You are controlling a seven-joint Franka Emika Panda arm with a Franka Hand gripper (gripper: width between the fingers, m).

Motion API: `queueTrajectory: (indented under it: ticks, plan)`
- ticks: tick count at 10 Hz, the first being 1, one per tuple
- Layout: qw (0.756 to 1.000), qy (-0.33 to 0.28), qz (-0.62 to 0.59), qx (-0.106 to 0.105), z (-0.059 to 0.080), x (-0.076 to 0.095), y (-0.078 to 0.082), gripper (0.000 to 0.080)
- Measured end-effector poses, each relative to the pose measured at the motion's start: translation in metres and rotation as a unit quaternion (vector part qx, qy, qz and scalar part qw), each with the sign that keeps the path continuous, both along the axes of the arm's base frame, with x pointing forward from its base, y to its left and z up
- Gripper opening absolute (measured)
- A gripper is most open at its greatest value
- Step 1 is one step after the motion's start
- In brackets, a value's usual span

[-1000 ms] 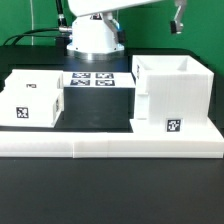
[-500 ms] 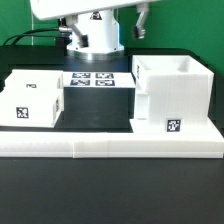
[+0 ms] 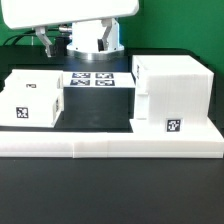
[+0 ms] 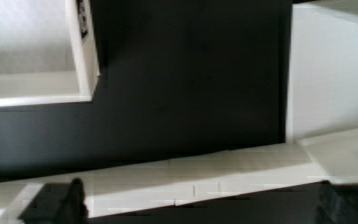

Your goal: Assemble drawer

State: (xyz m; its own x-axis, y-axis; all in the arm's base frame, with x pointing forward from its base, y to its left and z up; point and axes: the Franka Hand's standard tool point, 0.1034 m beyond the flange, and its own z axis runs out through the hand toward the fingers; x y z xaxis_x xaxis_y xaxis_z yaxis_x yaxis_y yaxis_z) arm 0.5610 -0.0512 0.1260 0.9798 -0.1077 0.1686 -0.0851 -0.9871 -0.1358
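The large white drawer shell (image 3: 170,92) stands at the exterior view's right with a tag on its front; in the wrist view (image 4: 336,70) it is a white block. A smaller white box (image 3: 30,100) with a tag stands at the exterior view's left and also shows in the wrist view (image 4: 34,50). My gripper (image 3: 45,40) hangs high over the front rail, in front of the smaller box. In the wrist view the gripper (image 4: 202,198) is open and empty, its dark fingers (image 4: 51,205) wide apart over the table.
A long low white L-shaped rail (image 3: 110,146) runs along the front of both boxes and shows in the wrist view (image 4: 194,175). The marker board (image 3: 92,80) lies between the boxes at the back. The robot base (image 3: 95,38) stands behind it.
The arm has swung from the exterior view's upper right across to the upper left and come lower. The boxes and rail have not moved.
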Motion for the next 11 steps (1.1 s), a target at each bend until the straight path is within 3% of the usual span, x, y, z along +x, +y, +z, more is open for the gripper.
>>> queueTrajectory:
  ticks: [2, 3, 5, 8, 11]
  plan:
    - [1.0, 0.005, -0.002, 0.003, -0.001, -0.001, -0.001, 0.0649]
    - [0.999, 0.033, -0.011, 0.017, -0.004, -0.009, -0.006, 0.0649]
    - [0.997, 0.06, -0.032, 0.025, -0.026, -0.025, -0.019, 0.0649]
    - [0.995, 0.08, -0.053, 0.023, -0.053, -0.037, -0.025, 0.0649]
    - [0.995, 0.079, -0.053, 0.023, -0.052, -0.036, -0.025, 0.0649]
